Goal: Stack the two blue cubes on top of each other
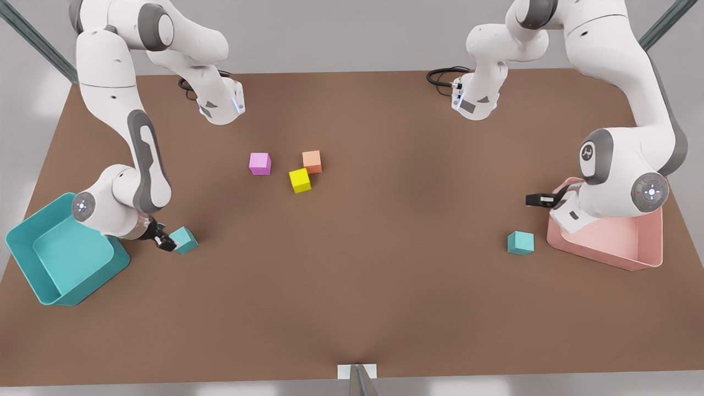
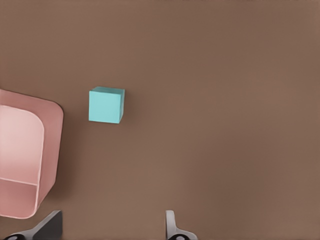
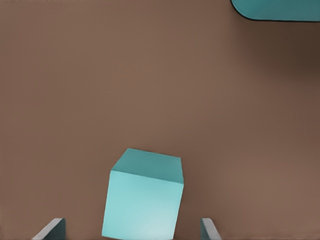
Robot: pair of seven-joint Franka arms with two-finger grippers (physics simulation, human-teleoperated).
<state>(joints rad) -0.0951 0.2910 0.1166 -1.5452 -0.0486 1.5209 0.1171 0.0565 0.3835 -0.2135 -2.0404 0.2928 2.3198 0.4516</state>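
One blue cube [image 1: 184, 240] rests on the brown table [image 1: 385, 286] beside the teal bin, at the front view's left. My right gripper [image 1: 166, 242] is low at this cube [image 3: 142, 200], open, with a finger [image 3: 52, 229] on each side and gaps between pads and cube. The other blue cube [image 1: 520, 242] lies at the front view's right, a little way from the pink bin. My left gripper [image 1: 534, 200] hovers open above the pink bin's edge, with nothing between its fingers [image 2: 172, 227], apart from that cube [image 2: 106, 105].
A teal bin [image 1: 33, 242] stands at the front view's left edge and a pink bin [image 1: 632, 247] at its right. Purple [image 1: 259, 163], orange [image 1: 312, 161] and yellow [image 1: 300, 180] cubes cluster mid-table, the orange and yellow ones touching.
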